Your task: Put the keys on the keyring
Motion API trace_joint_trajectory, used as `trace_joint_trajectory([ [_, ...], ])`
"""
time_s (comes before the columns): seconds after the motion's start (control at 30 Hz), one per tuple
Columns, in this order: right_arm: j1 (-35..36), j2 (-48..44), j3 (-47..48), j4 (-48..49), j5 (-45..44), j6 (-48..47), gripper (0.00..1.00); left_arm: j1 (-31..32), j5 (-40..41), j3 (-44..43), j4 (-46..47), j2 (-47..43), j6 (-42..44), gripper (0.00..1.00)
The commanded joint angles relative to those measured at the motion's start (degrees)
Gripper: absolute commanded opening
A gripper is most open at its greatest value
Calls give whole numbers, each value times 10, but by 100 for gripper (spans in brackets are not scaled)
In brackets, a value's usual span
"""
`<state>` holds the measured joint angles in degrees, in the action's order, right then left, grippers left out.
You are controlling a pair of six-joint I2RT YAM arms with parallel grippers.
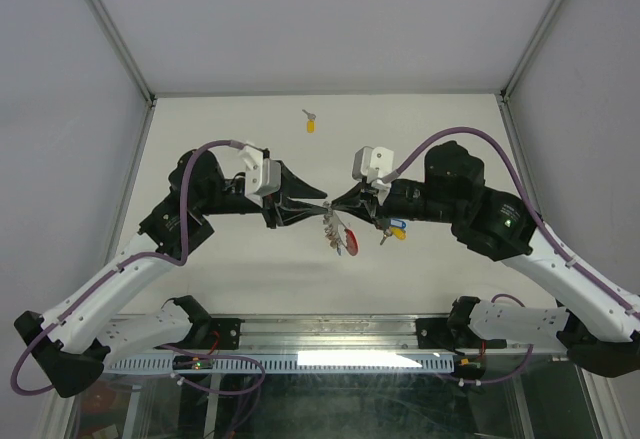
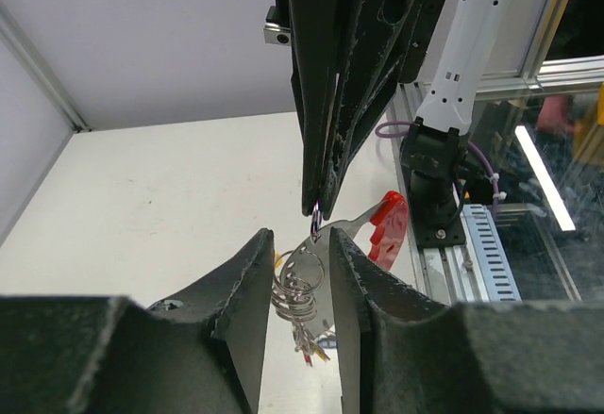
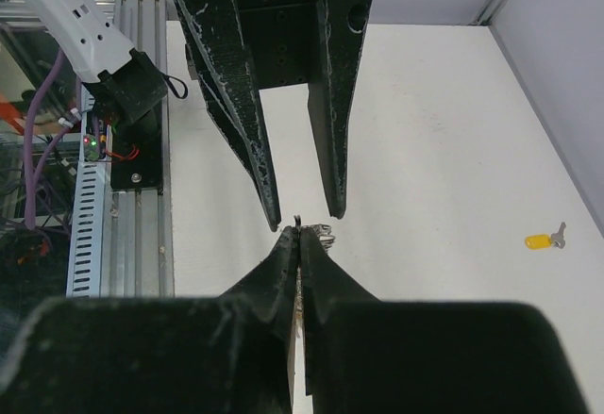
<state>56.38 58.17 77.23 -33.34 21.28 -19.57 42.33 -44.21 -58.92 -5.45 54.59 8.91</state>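
Note:
The keyring (image 1: 337, 229) hangs above the table's middle, a cluster of silver wire rings (image 2: 302, 287) with a curved red strip (image 2: 389, 228). My right gripper (image 1: 332, 204) is shut on its top ring, and in the right wrist view the thin wire pokes out of that gripper's (image 3: 298, 230) tips. From the opposite side, my left gripper (image 2: 300, 235) stands partly open, its fingers (image 2: 250, 282) on either side of the rings with a gap showing. A yellow-headed key (image 1: 311, 123) lies alone at the back. Blue- and yellow-headed keys (image 1: 396, 229) lie under my right arm.
White walls with metal corner posts (image 1: 115, 34) close in the table on three sides. An aluminium rail (image 1: 330, 344) with cables runs along the near edge between the arm bases. The lone yellow key (image 3: 540, 240) lies right of both grippers in the right wrist view.

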Motion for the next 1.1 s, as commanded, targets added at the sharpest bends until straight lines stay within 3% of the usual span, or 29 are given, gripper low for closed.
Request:
trace_joint_trajectory([
  [0.0,-1,-12,19,44,-7,-8,0,2,-21,-31,3,3,16,28],
  [0.47,-1,-18,11,66,-8,0,0,1,-19,-35,-12,11,16,32],
  [1.07,-1,2,11,68,-9,2,0,2,-20,-43,-21,19,18,22],
])
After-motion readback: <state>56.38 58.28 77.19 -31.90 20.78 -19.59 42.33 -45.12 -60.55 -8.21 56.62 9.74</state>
